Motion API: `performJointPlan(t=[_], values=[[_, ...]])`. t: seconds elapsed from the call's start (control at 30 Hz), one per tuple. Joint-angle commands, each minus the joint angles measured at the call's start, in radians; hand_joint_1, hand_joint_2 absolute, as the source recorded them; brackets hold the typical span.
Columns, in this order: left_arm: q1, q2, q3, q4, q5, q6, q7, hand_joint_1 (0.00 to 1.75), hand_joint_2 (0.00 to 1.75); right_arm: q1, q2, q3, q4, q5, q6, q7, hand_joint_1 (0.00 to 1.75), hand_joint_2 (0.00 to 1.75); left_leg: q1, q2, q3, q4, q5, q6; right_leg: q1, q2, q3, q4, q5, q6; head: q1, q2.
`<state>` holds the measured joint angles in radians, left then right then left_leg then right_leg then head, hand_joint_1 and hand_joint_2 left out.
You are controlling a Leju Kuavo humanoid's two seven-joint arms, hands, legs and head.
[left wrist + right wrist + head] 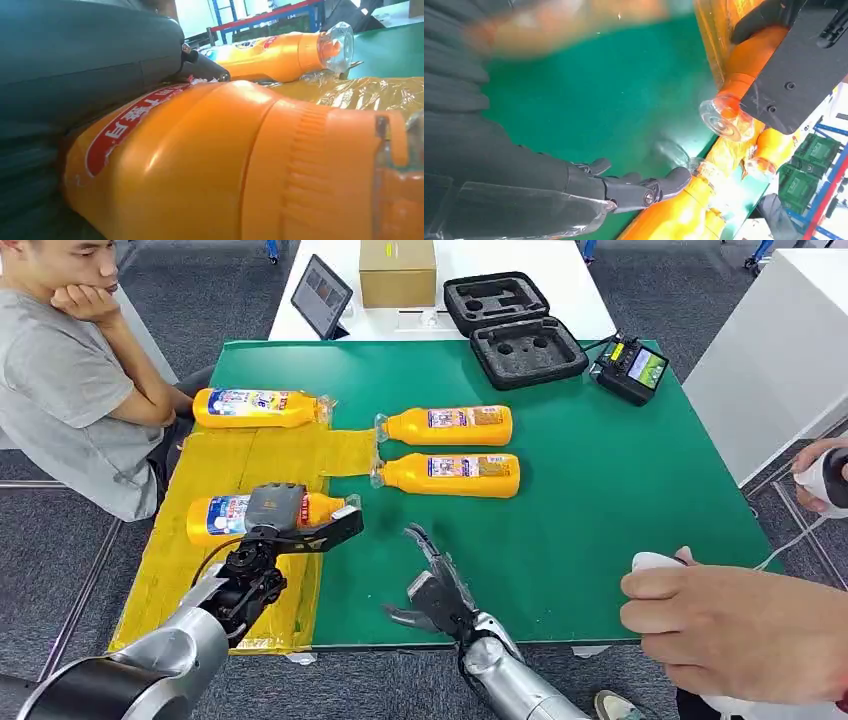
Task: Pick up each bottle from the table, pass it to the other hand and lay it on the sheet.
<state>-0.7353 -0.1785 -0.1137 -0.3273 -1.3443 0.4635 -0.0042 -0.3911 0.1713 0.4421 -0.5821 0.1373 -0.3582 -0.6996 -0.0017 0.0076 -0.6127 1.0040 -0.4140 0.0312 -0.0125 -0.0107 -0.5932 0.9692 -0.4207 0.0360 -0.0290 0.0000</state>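
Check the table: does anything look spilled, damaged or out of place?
Nothing spilled or damaged. The yellow sheet is crinkled, with a strip reaching toward the two bottles on the green mat. The far bottle lies only partly on the sheet.

Glossy orange plastic bottle (200,165) on a crinkly, probably plastic, yellow sheet (250,455).

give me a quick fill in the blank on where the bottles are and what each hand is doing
The left hand holds an orange bottle over the ____ sheet.
The right hand is ____, holding nothing.
____ bottles lie on the bare green mat.
Farther up the sheet lies ____ more bottle.

Missing words: yellow; open; two; one
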Motion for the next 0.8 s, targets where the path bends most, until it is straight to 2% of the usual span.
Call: performJointPlan(t=[0.03,0.1,0.17,0.23,0.3,0.43,0.47,0.53,0.8], values=[[-0.036,0.016,0.002,0.067,-0.003,-0.022,0.001,1.31,1.75,-0.035,-0.002,-0.017,0.053,-0.006,0.004,0.001,0.0,1.75,0.001,0.0,0.004,0.0,-0.002,-0.002,0.001,0.002,0.004,0.0,-0.001,-0.001,0.0,0.0],[-0.036,0.016,0.002,0.067,-0.003,-0.022,0.001,1.34,1.75,-0.035,-0.002,-0.017,0.053,-0.006,0.004,0.001,0.0,1.75,0.0,0.0,0.002,0.0,-0.001,-0.001,0.0,0.001,0.001,0.0,0.0,-0.001,0.0,0.0],[-0.037,0.017,0.004,0.07,-0.002,-0.029,0.003,1.22,1.75,-0.037,-0.001,-0.018,0.058,-0.008,0.008,0.001,0.0,1.75,0.001,0.0,0.003,0.0,-0.002,-0.002,0.001,0.002,0.003,0.0,-0.001,-0.001,0.0,0.0],[-0.037,0.019,0.009,0.072,0.003,-0.034,0.004,0.99,1.75,-0.04,0.001,-0.018,0.062,-0.009,0.012,0.001,0.0,1.75,0.001,0.001,0.002,0.0,-0.001,-0.001,0.0,0.001,0.002,0.0,-0.001,-0.001,0.0,0.0],[-0.037,0.019,0.009,0.072,0.003,-0.034,0.004,0.99,1.75,-0.04,0.001,-0.018,0.062,-0.009,0.012,0.001,0.0,1.75,0.0,0.001,0.002,0.0,-0.001,-0.001,0.0,0.001,0.002,0.0,-0.001,-0.001,0.0,0.0],[-0.036,0.021,0.013,0.073,0.008,-0.038,0.002,0.54,1.75,-0.043,0.003,-0.018,0.068,-0.009,0.015,0.001,0.0,1.75,0.001,0.001,0.005,0.001,-0.002,-0.002,0.001,0.002,0.004,0.0,-0.002,-0.002,0.0,0.0],[-0.036,0.021,0.013,0.073,0.008,-0.038,0.002,0.52,1.75,-0.043,0.003,-0.018,0.068,-0.009,0.015,0.001,0.0,1.75,0.001,0.001,0.004,0.0,-0.002,-0.002,0.001,0.002,0.004,0.0,-0.001,-0.002,0.0,0.0],[-0.036,0.021,0.013,0.073,0.008,-0.038,0.002,0.33,1.75,-0.043,0.003,-0.018,0.068,-0.009,0.015,0.001,0.0,1.75,0.001,0.001,0.005,0.0,-0.002,-0.002,0.0,0.002,0.004,0.0,-0.002,-0.002,0.0,0.0],[-0.038,0.017,0.015,0.079,0.012,-0.065,0.0,0.24,1.75,-0.05,0.005,-0.023,0.083,-0.013,0.013,0.001,0.0,1.75,0.001,0.001,0.004,0.001,-0.002,-0.002,0.001,0.002,0.004,0.0,-0.002,-0.002,0.0,0.0]])
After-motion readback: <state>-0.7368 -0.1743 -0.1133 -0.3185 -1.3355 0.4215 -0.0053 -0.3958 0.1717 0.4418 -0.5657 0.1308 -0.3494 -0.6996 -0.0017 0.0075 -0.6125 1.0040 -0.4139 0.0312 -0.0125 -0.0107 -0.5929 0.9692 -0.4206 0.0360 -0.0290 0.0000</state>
